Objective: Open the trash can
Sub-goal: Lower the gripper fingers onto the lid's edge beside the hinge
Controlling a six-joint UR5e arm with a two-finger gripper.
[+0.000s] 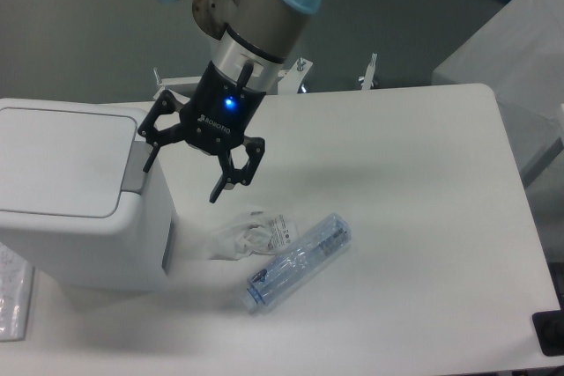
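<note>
The trash can point(70, 209) is a large boxy white bin at the left of the table, its flat lid point(62, 160) down and a grey push tab point(137, 169) on its right edge. My gripper point(181, 178) is open, its black fingers spread. One finger point(150, 151) hangs right at the grey tab, the other finger point(227, 184) is out over the table. Whether the finger touches the tab I cannot tell. The gripper holds nothing.
A clear plastic bottle point(298, 261) lies on its side on the white table point(414, 217), with a crumpled clear wrapper point(251, 233) next to it, just right of the bin. A grey box point(511, 59) stands beyond the table's far right corner.
</note>
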